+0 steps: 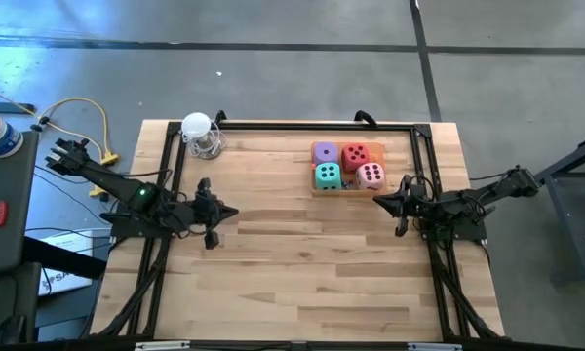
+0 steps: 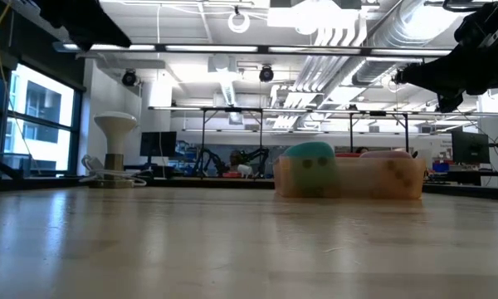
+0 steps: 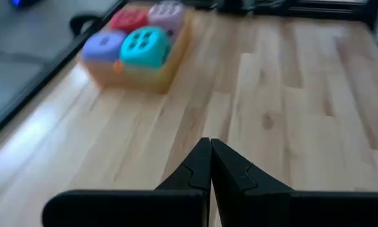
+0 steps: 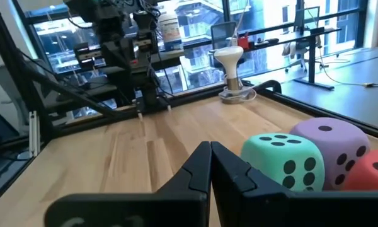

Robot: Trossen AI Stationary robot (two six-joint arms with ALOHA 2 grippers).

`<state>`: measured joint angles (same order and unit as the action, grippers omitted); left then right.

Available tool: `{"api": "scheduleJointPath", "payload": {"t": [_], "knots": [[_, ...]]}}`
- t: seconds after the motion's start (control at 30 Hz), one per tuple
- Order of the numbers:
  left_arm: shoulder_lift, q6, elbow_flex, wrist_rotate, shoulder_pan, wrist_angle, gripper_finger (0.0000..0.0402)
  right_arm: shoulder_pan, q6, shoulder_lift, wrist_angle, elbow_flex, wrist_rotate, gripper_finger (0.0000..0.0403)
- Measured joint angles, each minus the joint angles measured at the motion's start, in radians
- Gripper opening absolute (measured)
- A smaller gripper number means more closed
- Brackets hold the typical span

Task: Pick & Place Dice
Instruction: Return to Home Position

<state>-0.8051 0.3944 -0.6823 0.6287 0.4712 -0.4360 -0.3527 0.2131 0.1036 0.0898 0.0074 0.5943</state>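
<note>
High view: 4 dice [image 1: 327, 175] in orange bin [image 1: 343, 192]; L fingers [image 3: 198, 169], R fingers [image 4: 199, 168] closed.

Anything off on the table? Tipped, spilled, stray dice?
Nothing stands out. The teal die, purple die, red die and pink die sit packed together in the orange bin, which rests flat on the table. The left hand and right hand are shut, each apart from the bin.

Probably a robotics lab; exposed ceiling ducts [image 2: 349, 33], a monitor [image 2: 469, 148] beyond the wooden table [image 2: 232, 241]
</note>
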Motion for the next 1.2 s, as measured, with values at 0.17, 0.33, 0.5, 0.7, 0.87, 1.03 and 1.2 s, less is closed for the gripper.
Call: {"api": "scheduleJointPath", "payload": {"t": [0.17,0.33,0.5,0.7,0.87,1.03,1.2], "knots": [[0.015,-0.229,0.000,-0.001,0.062,0.127,0.0000,0.000,0.000,0.000,0.000,0.000,0.000,0.0001],[0.068,-0.372,0.000,-0.001,0.114,0.157,0.0000,0.000,0.000,0.000,-0.002,-0.001,0.001,0.0002],[0.165,-0.395,0.000,0.005,0.114,0.079,0.0000,0.000,0.000,0.000,-0.002,-0.001,0.001,0.0002],[0.330,-0.399,0.124,0.004,0.113,0.089,0.0000,0.000,0.000,0.000,-0.003,-0.001,0.001,0.0002],[0.490,-0.398,0.334,-0.013,0.102,0.293,0.0000,0.000,0.000,0.000,-0.003,-0.002,0.001,0.0001],[0.553,-0.442,0.536,-0.040,0.075,0.577,0.0000,0.000,0.000,0.000,-0.003,-0.002,0.001,0.0001],[0.553,-0.507,0.650,-0.039,0.028,0.651,0.0000,0.000,0.000,0.000,-0.004,-0.002,0.002,0.0001]]}}
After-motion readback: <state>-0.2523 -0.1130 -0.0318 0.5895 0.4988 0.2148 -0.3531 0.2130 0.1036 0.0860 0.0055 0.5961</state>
